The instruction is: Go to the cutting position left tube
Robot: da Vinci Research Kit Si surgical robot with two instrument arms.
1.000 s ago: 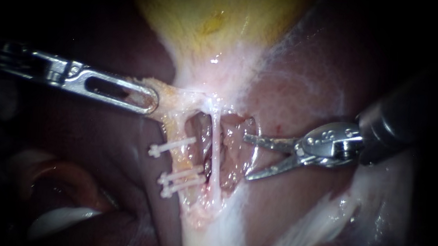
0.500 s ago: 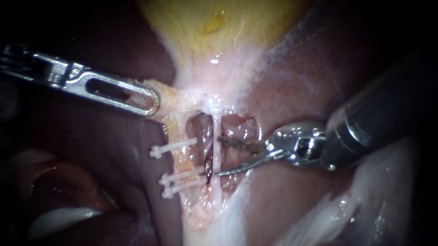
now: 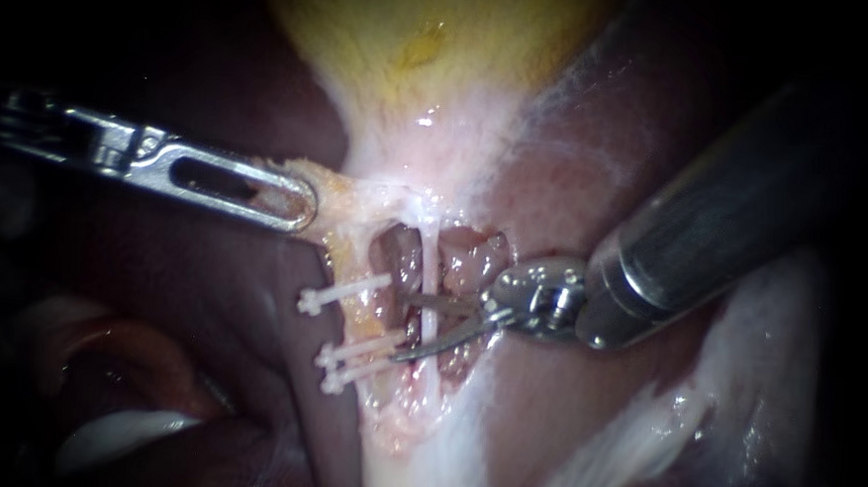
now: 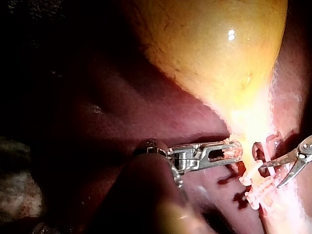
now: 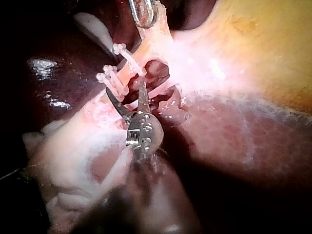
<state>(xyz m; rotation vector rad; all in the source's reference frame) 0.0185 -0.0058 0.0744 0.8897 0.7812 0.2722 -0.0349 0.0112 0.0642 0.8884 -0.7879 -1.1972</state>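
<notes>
My left instrument (image 3: pixel 293 198) comes in from the left, its jaws shut on pale tissue at the gallbladder (image 3: pixel 415 34) neck and holding it to the left. The left tube (image 3: pixel 356 319) is a yellowish strand with three white clips (image 3: pixel 344 291) across it. A thin white right tube (image 3: pixel 428 293) runs beside it. My right instrument (image 3: pixel 397 327) has its blades open. They pass across the thin tube, and their tips lie at the left tube's edge between the upper clip and the lower pair. In the right wrist view the open blades (image 5: pixel 126 87) stand just short of the clips (image 5: pixel 111 78).
Dark red liver (image 3: pixel 596 183) surrounds the opened window of tissue. White fatty tissue (image 3: pixel 632 432) lies below the right instrument's shaft. In the left wrist view the yellow gallbladder (image 4: pixel 219 48) rises ahead of my left instrument (image 4: pixel 234 151).
My right instrument has moved left towards the tubes, its open blades now crossing the thin white tube and reaching the clipped one. The left instrument has held still.
</notes>
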